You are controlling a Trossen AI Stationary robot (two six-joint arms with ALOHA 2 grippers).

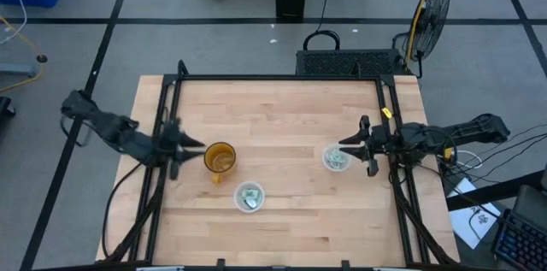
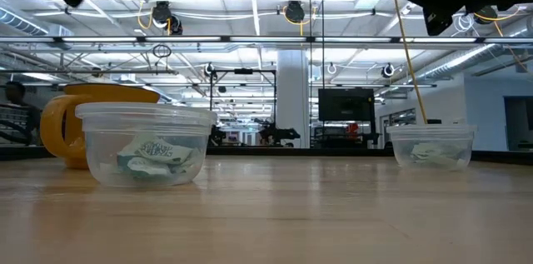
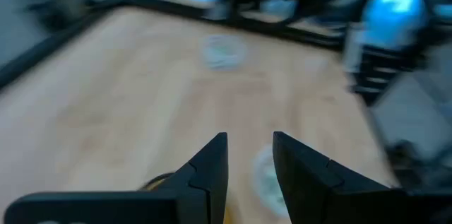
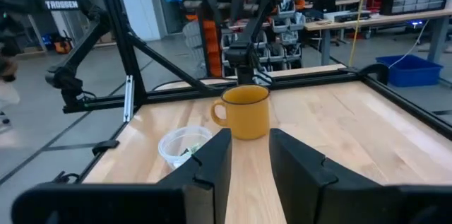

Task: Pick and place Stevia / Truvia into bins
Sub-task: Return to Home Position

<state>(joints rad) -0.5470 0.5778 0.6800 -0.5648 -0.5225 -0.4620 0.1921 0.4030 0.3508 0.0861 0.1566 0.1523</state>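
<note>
Table [image 1: 282,117] bears cups [image 1: 249,197], sachets [image 2: 154,157] inside uncountable; left tool [image 3: 249,136] and right tool [image 4: 250,133] slightly parted, empty.

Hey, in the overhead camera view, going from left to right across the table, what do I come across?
left gripper → amber mug → clear cup holding sachets → second clear cup → right gripper

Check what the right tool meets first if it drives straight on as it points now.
Likely the amber mug, dead ahead of the right tool in its wrist view. The tool sits high, so it might pass over it.
</note>
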